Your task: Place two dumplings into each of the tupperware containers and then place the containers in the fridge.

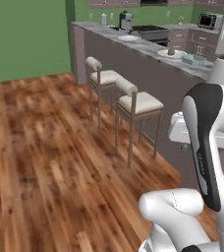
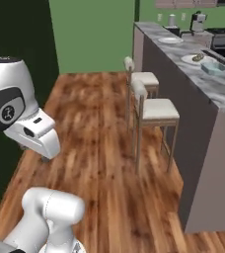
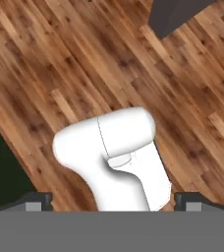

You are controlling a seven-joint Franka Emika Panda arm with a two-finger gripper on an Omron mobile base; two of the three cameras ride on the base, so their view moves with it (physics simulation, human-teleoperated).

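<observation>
tupperware container sits far off at two o'clock on the table [image 2: 218, 94]; claw [image 3: 113, 203] open, empty; stools [image 2: 151, 111] risk blocking the approach.

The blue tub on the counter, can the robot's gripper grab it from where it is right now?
Probably not yet. The blue tub sits near the counter's near end beside the plate, while the gripper, open, points down at the wooden floor. Stools line the counter's near side.

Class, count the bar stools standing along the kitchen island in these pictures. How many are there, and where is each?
2. The nearer stool stands beside the island counter; the farther stool stands just beyond it, along the same side. None appears hidden.
</observation>
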